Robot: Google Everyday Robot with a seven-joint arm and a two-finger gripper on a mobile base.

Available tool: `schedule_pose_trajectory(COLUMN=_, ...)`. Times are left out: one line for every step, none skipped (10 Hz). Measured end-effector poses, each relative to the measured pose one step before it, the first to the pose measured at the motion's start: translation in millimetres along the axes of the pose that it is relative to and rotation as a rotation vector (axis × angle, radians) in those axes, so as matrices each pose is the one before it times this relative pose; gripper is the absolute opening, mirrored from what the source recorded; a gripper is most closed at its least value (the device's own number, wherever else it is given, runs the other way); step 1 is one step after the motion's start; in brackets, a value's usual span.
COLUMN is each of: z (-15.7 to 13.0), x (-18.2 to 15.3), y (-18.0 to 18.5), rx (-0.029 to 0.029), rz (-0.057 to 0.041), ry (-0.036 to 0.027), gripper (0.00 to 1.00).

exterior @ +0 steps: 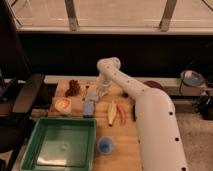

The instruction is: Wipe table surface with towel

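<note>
At the far left of your view a dark chair (22,100) sits beside the table surface (125,145), a light tan wooden top with plank grain. Nearest you on the left of that top lies the green plastic tray (62,142), rectangular, with raised walls. Behind it, toward the back of the table, you can see the orange bowl (63,105), and behind that again a dark reddish cluster (74,88) that looks like grapes, though you cannot be sure. Moving right, a bright blue rectangular block (89,107) lies just beside the bowl, and a paler blue-grey patch at its far end, near (92,96), appears to be the towel; its outline merges with the block, so you cannot tell where one ends and the other begins. Just right of that the gripper (102,91) reaches down close to the tabletop at the back, its jaws a little apart; you cannot tell whether it touches the towel or pinches any of it. In front of it a small round blue cup (105,145) stands near the tray's right wall. Further right lie a banana (112,112) and a red pepper (121,114) side by side. The white arm (150,125) fills the right of the table, sloping up from the near edge to the gripper.
</note>
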Motion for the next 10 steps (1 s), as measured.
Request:
schedule_pose_trajectory(z=-0.3, x=4.17, y=9.07, rx=-0.00556, rz=0.01129, ry=-0.00273, gripper=0.2)
schedule_pose_trajectory(z=-3.02, x=9.18, y=12.91, rx=-0.00378, rz=0.021, ry=-0.00192, gripper=0.2)
schedule_pose_trajectory(z=-3.75, x=15.4, y=17.44, rx=-0.00634, rz=0.02916, ry=0.00064, gripper=0.2)
schedule_pose_trajectory(z=-5.23, x=18.83, y=16.89, rx=-0.00358, rz=0.0286, ry=0.00537, gripper=0.2)
schedule_pose_trajectory(z=-5.27, x=19.67, y=13.94, rx=-0.00348, rz=0.02953, ry=0.00796, gripper=0.2)
schedule_pose_trajectory(z=-4.8, x=12.76, y=5.02, rx=0.00182, rz=0.00958, ry=0.00668, gripper=0.2)
schedule_pose_trajectory(z=-5.45, x=11.12, y=1.56, rx=0.0042, rz=0.00062, ry=0.00882, gripper=0.2)
schedule_pose_trajectory(z=-3.74, x=6.39, y=-1.38, rx=0.00488, rz=-0.00313, ry=0.00552, gripper=0.2)
schedule_pose_trajectory(z=-4.95, x=5.62, y=-5.0, rx=0.00707, rz=-0.00953, ry=0.00966, gripper=0.2)
schedule_pose_trajectory(z=-2.51, x=-1.31, y=-7.8, rx=0.00863, rz=-0.01359, ry=0.00264, gripper=0.2)
